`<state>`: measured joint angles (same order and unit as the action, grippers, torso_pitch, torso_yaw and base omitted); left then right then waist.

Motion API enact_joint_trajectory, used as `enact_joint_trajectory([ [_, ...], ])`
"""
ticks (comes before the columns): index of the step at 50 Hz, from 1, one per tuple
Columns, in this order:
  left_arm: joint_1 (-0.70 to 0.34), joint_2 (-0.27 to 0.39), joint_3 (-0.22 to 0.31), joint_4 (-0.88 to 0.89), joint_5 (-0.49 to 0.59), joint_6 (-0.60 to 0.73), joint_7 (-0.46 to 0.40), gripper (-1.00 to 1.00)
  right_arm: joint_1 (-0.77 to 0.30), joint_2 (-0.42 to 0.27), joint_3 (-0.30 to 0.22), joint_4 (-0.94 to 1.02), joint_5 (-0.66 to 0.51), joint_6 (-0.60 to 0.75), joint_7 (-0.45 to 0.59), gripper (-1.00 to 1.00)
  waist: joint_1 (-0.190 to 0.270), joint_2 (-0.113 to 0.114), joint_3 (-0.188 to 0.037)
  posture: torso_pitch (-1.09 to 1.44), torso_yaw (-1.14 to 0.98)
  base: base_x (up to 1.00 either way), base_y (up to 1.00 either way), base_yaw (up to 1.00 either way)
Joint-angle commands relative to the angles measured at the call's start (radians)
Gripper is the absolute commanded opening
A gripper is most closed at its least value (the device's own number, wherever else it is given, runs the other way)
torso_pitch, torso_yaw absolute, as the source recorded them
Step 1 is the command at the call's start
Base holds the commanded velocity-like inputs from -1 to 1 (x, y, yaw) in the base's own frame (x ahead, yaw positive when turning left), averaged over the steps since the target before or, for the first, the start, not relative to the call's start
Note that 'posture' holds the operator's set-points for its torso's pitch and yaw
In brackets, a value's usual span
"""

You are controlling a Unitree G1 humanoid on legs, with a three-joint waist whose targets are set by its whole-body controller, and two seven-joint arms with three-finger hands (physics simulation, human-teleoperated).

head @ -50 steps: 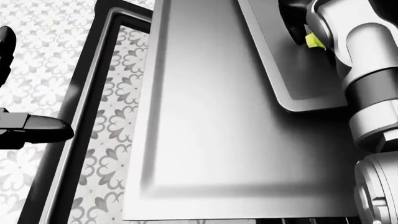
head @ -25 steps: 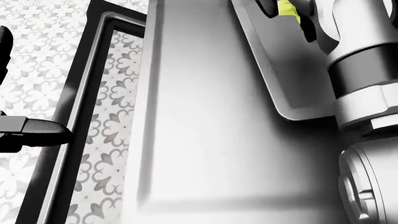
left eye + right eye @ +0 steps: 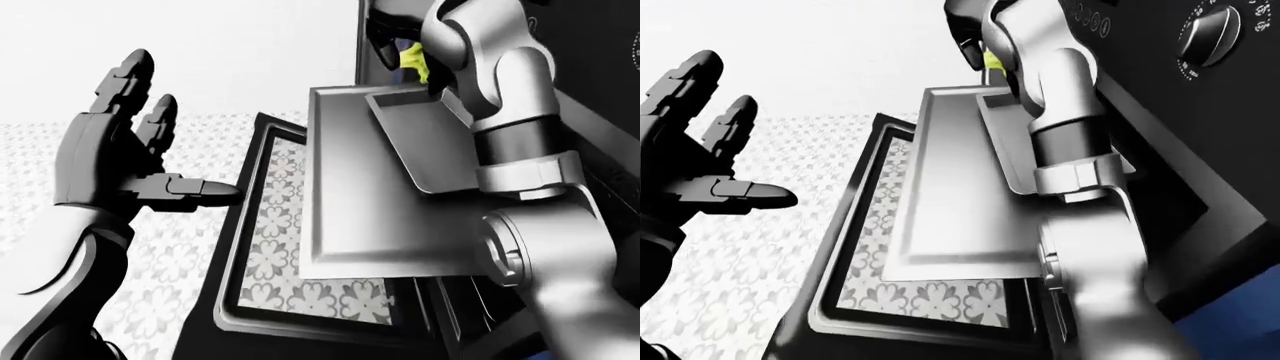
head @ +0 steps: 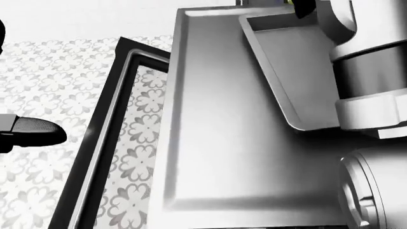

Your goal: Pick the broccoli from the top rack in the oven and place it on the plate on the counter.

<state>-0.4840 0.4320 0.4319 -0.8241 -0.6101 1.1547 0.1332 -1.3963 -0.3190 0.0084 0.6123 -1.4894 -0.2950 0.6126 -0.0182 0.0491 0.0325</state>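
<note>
Lifted higher, yellow-green broccoli (image 3: 412, 60) fills right robot hand (image 3: 395, 37).

Broccoli (image 3: 412, 61): bright yellow-green. Left hand (image 3: 115, 146): matte black, fingers (image 3: 128, 75) included; sleeve below black with a white band. Right hand (image 3: 388, 36): black; right arm (image 3: 505, 112) silver-grey with a dark band. Tray (image 3: 425, 142): plain brushed grey. Larger tray (image 3: 350, 202): same grey, lighter at left edge. Oven door (image 3: 240, 225): black frame, glass showing floor pattern. Floor (image 4: 51, 76): white tiles, grey floral motif. Oven (image 3: 1160, 90): black, black knob (image 3: 1210, 34) with white marks. Wall (image 3: 230, 52): white.
</note>
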Motion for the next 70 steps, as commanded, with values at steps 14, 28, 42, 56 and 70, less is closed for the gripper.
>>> enact_joint_trajectory([
  [14, -0.017, 0.031, 0.026, -0.017, -0.055, -0.024, 0.044, 1.0, -0.035, -0.015, -0.015, -0.08, 0.047, 0.005, 0.037, -1.0, 0.026, 0.051, -0.045, 0.0, 0.0, -0.7, 0.11, 0.0],
  [28, -0.029, 0.048, 0.029, -0.028, -0.121, -0.009, 0.096, 1.0, 0.016, -0.03, -0.033, -0.2, 0.12, 0.03, 0.094, -1.0, 0.001, -0.072, -0.032, 0.0, 0.0, -0.84, 0.16, 0.0],
  [42, -0.003, 0.052, 0.01, -0.032, -0.134, -0.039, 0.112, 1.0, 0.102, 0.015, -0.043, -0.35, 0.207, 0.162, 0.158, -1.0, -0.005, -0.007, 0.051, 0.0, 0.0, -0.71, 0.23, 0.0],
  [56, 0.0, 0.043, -0.001, -0.026, -0.103, -0.052, 0.094, 1.0, 0.132, 0.04, -0.035, -0.432, 0.3, 0.308, 0.209, -1.0, -0.034, -0.038, 0.03, 0.0, 0.0, 0.0, 0.0, -0.67],
  [70, -0.015, 0.044, 0.004, -0.038, -0.126, -0.029, 0.108, 1.0, 0.146, 0.02, -0.045, -0.466, 0.326, 0.345, 0.205, -0.99, -0.005, 0.077, 0.04, 0.0, 0.0, 0.0, 0.0, -1.0],
])
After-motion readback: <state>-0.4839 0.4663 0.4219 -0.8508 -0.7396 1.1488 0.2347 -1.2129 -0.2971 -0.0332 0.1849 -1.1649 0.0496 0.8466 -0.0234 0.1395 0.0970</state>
